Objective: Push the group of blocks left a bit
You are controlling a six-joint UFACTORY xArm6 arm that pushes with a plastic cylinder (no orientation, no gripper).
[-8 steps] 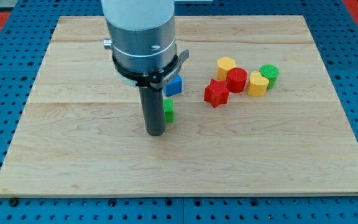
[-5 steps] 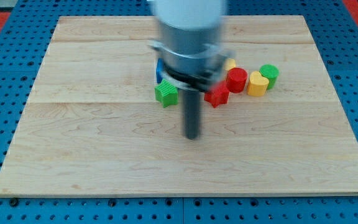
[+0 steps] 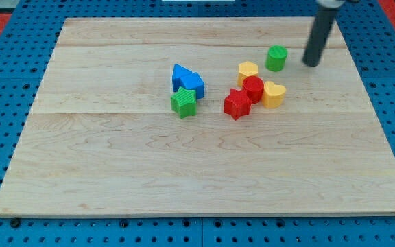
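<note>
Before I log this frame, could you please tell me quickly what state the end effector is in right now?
No gripper, only a rod: my tip holds nothing and touches no block, just to the view's right of the green cylinder.

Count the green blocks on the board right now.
2: a green cylinder near the view's top right, just left of my tip; a green star below the blue blocks.

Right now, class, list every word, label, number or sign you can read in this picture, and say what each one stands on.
None: no readable text anywhere in the camera view.
The wooden board is bare.
The blocks, such as the green cylinder and the red star, carry no marks.
The rod ending in my tip, to the view's right of the green cylinder, is plain dark.
</note>
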